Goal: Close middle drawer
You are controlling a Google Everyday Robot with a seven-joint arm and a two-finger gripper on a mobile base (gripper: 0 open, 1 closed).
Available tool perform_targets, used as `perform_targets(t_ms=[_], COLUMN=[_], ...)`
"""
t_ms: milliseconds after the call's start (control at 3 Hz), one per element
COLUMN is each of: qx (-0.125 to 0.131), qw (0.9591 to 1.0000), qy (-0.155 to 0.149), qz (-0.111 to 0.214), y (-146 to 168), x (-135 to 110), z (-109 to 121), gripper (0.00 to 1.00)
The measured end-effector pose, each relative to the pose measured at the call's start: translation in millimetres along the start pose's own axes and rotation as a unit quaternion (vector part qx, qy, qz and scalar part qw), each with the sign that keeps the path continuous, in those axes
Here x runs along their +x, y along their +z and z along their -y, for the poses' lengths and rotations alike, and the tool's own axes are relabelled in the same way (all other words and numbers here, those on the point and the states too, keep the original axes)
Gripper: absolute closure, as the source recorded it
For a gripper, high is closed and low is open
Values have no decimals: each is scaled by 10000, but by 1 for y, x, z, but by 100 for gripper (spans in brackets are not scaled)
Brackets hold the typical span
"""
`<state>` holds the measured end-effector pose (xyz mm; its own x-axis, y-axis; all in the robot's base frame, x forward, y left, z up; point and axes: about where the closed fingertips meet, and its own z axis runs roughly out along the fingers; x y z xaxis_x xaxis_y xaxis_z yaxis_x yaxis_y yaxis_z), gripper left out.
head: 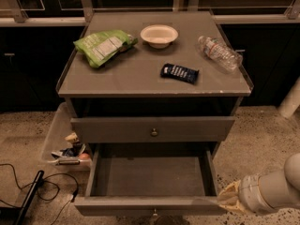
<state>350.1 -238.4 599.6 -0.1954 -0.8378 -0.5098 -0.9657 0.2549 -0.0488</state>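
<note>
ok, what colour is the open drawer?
Middle drawer is grey, camera view; gripper at its front-right corner.

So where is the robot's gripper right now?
The gripper is at the camera view's lower right, by the right front corner of the pulled-out middle drawer.

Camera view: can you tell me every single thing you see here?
cabinet: one, grey, centre
chip bag: one, green, cabinet top left
bowl: one, white, cabinet top back
water bottle: one, clear, lying, cabinet top right
snack bar: one, dark blue, cabinet top middle
upper drawer front: one, grey, above middle drawer
middle drawer: one, grey, pulled open
bin: one, clear, floor left of cabinet
cable: one, black, floor bottom left
hand: one, pale, at middle drawer's right front corner
arm: one, white, bottom right
</note>
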Motion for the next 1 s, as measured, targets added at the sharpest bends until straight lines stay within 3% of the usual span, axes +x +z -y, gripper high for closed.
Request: perform_targets(t_ms=[667,1000], qx=[-77,-147], qw=[9999,9997], qy=[48,137], qz=[58,138], y=[10,49], x=[2,15], z=[0,8], gripper=[100,100])
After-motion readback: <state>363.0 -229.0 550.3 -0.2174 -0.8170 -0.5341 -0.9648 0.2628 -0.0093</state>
